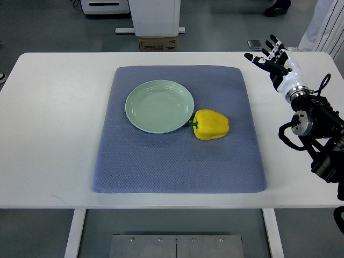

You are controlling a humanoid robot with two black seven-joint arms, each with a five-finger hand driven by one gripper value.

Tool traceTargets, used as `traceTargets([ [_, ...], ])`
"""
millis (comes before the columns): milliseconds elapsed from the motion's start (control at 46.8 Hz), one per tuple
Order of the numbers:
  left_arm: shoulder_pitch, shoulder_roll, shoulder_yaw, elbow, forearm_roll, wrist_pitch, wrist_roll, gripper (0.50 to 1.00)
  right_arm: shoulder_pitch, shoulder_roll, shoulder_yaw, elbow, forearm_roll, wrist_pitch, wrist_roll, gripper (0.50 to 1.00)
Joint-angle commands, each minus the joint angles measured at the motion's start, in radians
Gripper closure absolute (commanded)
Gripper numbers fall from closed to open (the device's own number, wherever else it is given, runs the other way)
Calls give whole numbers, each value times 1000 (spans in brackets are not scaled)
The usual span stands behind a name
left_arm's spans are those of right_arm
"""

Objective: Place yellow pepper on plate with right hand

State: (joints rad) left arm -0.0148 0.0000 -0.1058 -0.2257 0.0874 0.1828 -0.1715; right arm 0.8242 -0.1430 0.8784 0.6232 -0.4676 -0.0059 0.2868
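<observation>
White table (54,134); a blue-grey mat (177,161) lies flat across its middle

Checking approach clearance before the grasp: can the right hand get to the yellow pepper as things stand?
Probably yes. The right hand is open, off the mat's far right corner, with nothing between it and the yellow pepper. The pepper lies on the mat, its stem end by the plate, its top and right side exposed.

right arm (322,140) cropped by right edge
</observation>
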Motion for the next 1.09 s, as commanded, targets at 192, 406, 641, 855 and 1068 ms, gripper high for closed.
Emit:
traceTargets([
  [192, 1, 0, 0, 0, 0, 0, 0, 500, 0, 5, -19, 1, 0, 4, 2, 500],
  [406, -1, 0, 0, 0, 0, 0, 0, 500, 3, 6, -29, 1, 0, 4, 2, 500],
  [641, -1, 0, 0, 0, 0, 0, 0, 500, 6, 5, -44, 4, 0, 3, 3, 500],
  [855, -1, 0, 0, 0, 0, 0, 0, 500, 7, 0, -59, 18, 0, 3, 20, 500],
  [1068, 1, 0, 0, 0, 0, 0, 0, 500, 21, -62, -177, 101, 0, 4, 22, 500],
])
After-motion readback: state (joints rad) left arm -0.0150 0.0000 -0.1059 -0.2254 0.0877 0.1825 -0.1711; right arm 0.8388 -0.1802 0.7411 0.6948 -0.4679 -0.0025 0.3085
